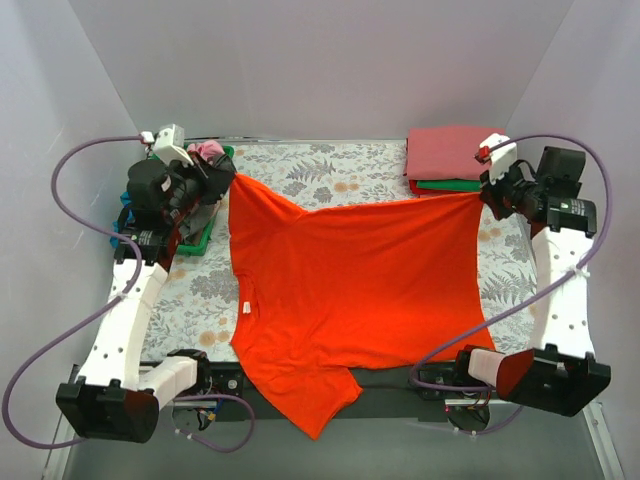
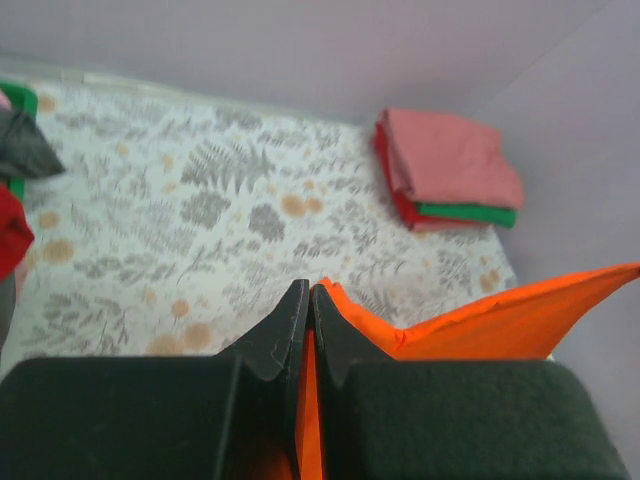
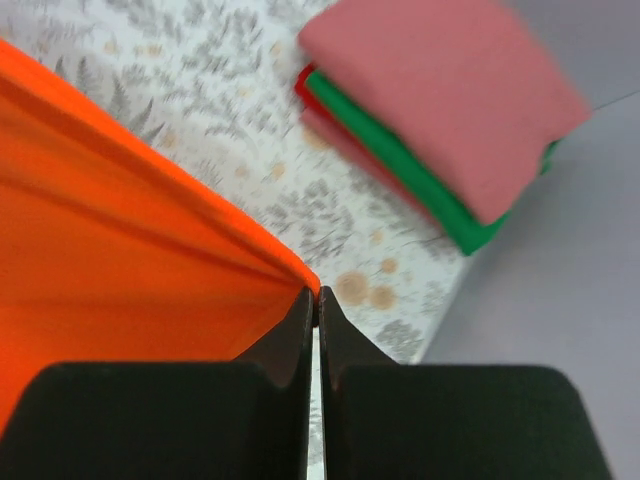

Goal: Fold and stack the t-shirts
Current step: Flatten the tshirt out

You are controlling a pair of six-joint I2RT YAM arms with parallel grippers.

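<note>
Taut now: left fingers [image 2: 283, 335] pinch one corner of the smooth orange shirt [image 1: 350, 280], right fingers [image 3: 290, 345] clamp another; a pointed flap droops off the floral table [image 1: 330, 165].

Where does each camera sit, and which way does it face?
Top external: above, behind the bases, looking down on the orange-red t-shirt and table cloth; both arms show.
Left wrist: on that arm, facing the folded stack; left tool pinches the shirt.
Right wrist: likewise; right tool pinches the shirt.
Shared: stack and shirt in all views.
</note>
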